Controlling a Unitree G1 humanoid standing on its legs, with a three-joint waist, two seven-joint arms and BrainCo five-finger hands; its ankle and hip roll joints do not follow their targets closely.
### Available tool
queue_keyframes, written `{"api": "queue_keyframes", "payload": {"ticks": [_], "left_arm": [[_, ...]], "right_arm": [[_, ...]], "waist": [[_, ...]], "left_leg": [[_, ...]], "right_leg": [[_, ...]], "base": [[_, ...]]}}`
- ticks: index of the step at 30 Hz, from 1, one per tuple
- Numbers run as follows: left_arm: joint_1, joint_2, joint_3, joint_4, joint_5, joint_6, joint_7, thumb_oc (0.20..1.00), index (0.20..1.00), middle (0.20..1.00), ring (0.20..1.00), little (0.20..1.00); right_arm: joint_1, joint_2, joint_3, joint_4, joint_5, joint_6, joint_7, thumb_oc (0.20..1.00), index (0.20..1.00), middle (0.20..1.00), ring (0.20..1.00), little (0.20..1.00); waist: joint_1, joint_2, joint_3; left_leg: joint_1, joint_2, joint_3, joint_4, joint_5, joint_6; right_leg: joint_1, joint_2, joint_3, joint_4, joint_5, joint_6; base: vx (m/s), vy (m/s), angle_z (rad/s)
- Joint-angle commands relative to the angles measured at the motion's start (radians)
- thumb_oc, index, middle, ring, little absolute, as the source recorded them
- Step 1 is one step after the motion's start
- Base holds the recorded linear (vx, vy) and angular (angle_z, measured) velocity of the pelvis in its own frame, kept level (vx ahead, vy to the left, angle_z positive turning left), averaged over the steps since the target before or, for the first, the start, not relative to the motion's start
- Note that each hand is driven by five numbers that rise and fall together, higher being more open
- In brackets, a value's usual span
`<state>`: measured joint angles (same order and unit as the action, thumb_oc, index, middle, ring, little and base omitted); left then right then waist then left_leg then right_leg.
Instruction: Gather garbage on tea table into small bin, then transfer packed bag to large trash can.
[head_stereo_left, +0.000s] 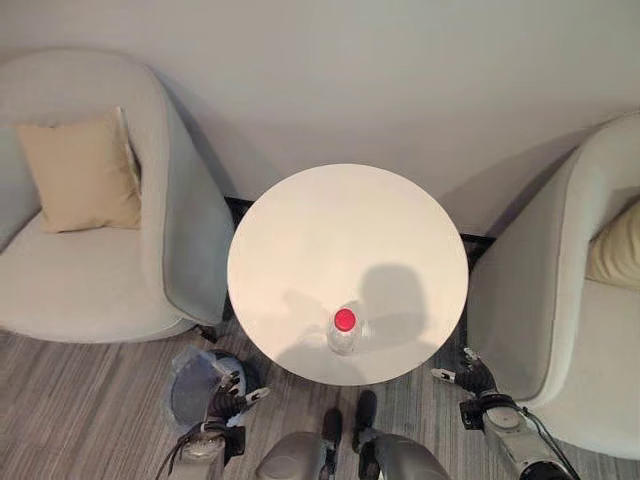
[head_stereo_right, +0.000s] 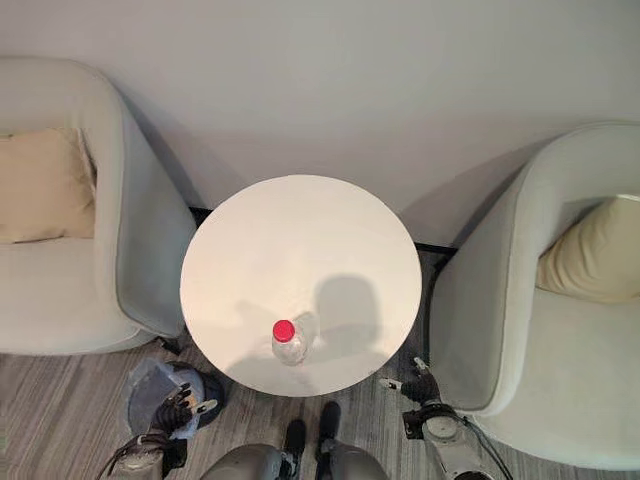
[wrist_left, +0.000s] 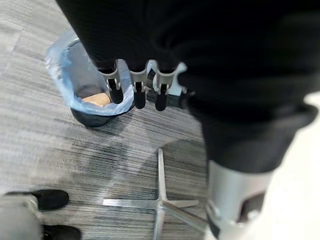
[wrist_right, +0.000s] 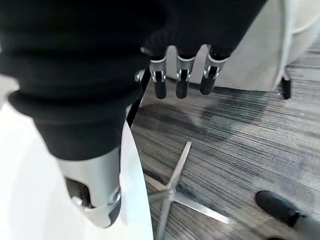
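A clear plastic bottle (head_stereo_left: 344, 331) with a red cap stands upright near the front edge of the round white tea table (head_stereo_left: 340, 230). On the floor left of the table sits the small bin (head_stereo_left: 190, 385), lined with a blue bag (wrist_left: 62, 75); something tan (wrist_left: 95, 99) lies inside it. My left hand (head_stereo_left: 232, 392) hangs well above the bin, its fingers (wrist_left: 139, 92) straight and holding nothing. At the table's front right my right hand (head_stereo_left: 470, 378) also hangs well above the floor, and its fingers (wrist_right: 177, 80) are straight and empty.
A pale armchair (head_stereo_left: 150, 270) with a beige cushion (head_stereo_left: 85, 172) stands left of the table, and another armchair (head_stereo_left: 560, 300) stands to the right. The table's metal cross base (wrist_left: 160, 202) rests on grey striped carpet. A wall runs behind.
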<state>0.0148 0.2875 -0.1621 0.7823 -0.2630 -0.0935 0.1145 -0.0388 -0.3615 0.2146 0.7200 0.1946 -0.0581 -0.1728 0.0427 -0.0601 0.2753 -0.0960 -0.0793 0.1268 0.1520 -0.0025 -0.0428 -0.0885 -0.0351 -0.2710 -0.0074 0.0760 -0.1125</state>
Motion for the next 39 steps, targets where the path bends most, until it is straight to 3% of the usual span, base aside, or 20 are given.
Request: {"api": "queue_keyframes", "payload": {"ticks": [1,3,5,9,17,25,30,39], "left_arm": [[-0.033,0.005,-0.012,-0.009,0.014,-0.012,-0.006,1.000,1.000,1.000,1.000,1.000],[-0.035,-0.001,-0.022,-0.020,0.014,-0.010,-0.006,1.000,1.000,1.000,1.000,1.000],[-0.036,-0.003,-0.025,-0.017,0.017,-0.009,-0.005,1.000,1.000,1.000,1.000,1.000],[-0.043,0.002,-0.032,-0.012,0.028,-0.008,-0.005,1.000,1.000,1.000,1.000,1.000],[-0.026,0.020,-0.003,-0.006,0.046,-0.002,-0.003,1.000,1.000,1.000,1.000,1.000],[-0.002,0.016,0.026,-0.020,0.071,-0.003,-0.001,1.000,1.000,1.000,1.000,1.000],[0.013,0.008,0.042,-0.008,0.081,-0.010,0.000,1.000,1.000,1.000,1.000,1.000],[0.033,-0.011,0.028,0.024,0.073,-0.021,-0.004,1.000,1.000,1.000,1.000,1.000]], "right_arm": [[-0.010,-0.039,-0.032,-0.056,-0.029,-0.035,-0.005,1.000,1.000,1.000,1.000,1.000],[0.001,-0.038,-0.045,-0.057,-0.027,-0.035,-0.004,1.000,1.000,1.000,1.000,1.000],[0.002,-0.038,-0.049,-0.058,-0.027,-0.036,-0.005,1.000,1.000,1.000,1.000,1.000],[-0.001,-0.041,-0.050,-0.059,-0.047,-0.030,-0.003,1.000,1.000,1.000,1.000,1.000],[-0.002,-0.060,-0.028,-0.141,-0.162,-0.016,-0.012,1.000,1.000,1.000,1.000,1.000],[0.047,-0.137,-0.018,-0.402,-0.340,-0.014,0.011,1.000,1.000,1.000,1.000,1.000],[0.073,-0.187,0.006,-0.589,-0.371,-0.049,0.068,1.000,1.000,1.000,1.000,1.000],[-0.011,-0.173,0.131,-0.586,-0.362,-0.073,0.109,1.000,1.000,1.000,1.000,1.000]], "waist": [[-0.034,0.018,-0.011],[-0.055,0.034,-0.032],[-0.058,0.038,-0.035],[-0.064,0.045,-0.046],[-0.054,0.039,-0.073],[-0.057,0.037,-0.082],[-0.056,0.039,-0.086],[-0.036,0.049,-0.103]], "left_leg": [[-0.028,0.147,-0.002,0.039,-0.063,-0.015],[0.010,0.187,-0.005,-0.024,-0.037,-0.027],[0.021,0.186,-0.009,-0.051,-0.030,-0.032],[0.055,0.153,-0.031,-0.098,-0.047,-0.027],[0.117,0.115,0.000,-0.178,-0.056,0.004],[0.143,0.109,0.019,-0.202,-0.052,0.014],[0.156,0.112,0.028,-0.189,-0.060,0.014],[0.174,0.111,0.020,-0.187,-0.061,0.011]], "right_leg": [[0.058,-0.022,0.069,0.055,-0.177,0.155],[0.052,-0.033,0.037,0.061,-0.181,0.160],[0.054,-0.035,0.031,0.065,-0.180,0.162],[0.049,-0.053,0.034,0.079,-0.161,0.177],[0.035,-0.068,0.072,0.088,-0.131,0.210],[0.040,-0.071,0.088,0.082,-0.125,0.222],[0.059,-0.074,0.092,0.079,-0.129,0.223],[0.098,-0.074,0.079,0.063,-0.139,0.221]], "base": [[-0.03,0.121,0.37],[0.00,0.171,0.05],[0.00,0.168,0.44],[-0.02,0.154,0.03],[-0.04,0.095,-0.09],[-0.04,0.019,-0.10],[-0.01,0.001,-0.09],[0.03,0.000,-0.01]]}}
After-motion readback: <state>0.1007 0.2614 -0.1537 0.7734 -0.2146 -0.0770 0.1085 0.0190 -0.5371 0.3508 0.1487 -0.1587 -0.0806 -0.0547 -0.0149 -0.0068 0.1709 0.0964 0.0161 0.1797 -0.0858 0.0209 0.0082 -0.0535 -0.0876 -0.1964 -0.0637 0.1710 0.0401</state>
